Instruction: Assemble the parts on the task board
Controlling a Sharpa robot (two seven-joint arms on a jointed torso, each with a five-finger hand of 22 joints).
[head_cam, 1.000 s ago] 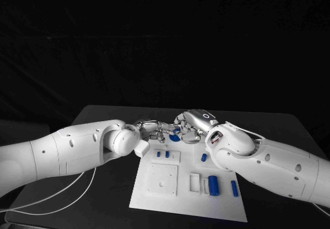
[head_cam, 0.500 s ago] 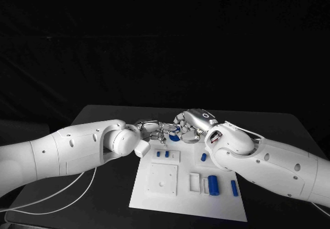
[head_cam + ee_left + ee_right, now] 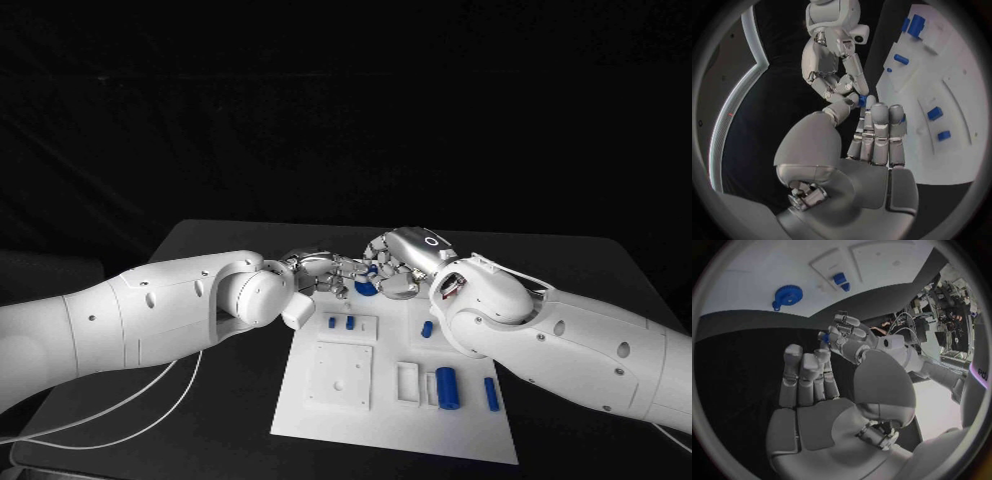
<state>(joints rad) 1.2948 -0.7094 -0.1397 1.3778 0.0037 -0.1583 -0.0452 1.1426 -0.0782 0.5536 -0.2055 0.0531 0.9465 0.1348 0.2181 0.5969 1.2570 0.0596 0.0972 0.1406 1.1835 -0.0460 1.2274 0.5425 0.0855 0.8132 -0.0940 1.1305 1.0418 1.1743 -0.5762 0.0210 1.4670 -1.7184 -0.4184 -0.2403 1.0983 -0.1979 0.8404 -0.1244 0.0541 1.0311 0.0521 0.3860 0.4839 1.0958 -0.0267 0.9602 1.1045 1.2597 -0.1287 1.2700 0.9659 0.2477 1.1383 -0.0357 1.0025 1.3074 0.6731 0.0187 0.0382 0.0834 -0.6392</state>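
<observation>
Both white arms are crossing in over the black table [image 3: 216,240] and meeting above the far edge of the task board [image 3: 389,420], so their forearms are blocking much of the board's far end from the head camera.

Between the fingertips of the two hands a small blue part [image 3: 862,100] is sitting. The left hand [image 3: 320,272] is reaching it with thumb and straight fingers side by side, the blue piece showing at their tips – it looks pinched there. The right hand [image 3: 397,262] is meeting it from the other side, fingers bent toward the same piece, though whether it is actually gripping cannot be told.

On the board, a blue gear [image 3: 786,294] is lying flat near the far edge. A small raised white block is carrying two short blue pegs [image 3: 340,323] standing side by side. Another short blue peg [image 3: 428,329] is standing alone near the right arm. Toward the near end, a larger blue cylinder [image 3: 447,387] is lying beside a white slotted holder [image 3: 408,383], and a slim blue bar [image 3: 492,394] is lying just right of it – apart from both. A square white plate [image 3: 342,376] is sitting on the board's left half.
</observation>
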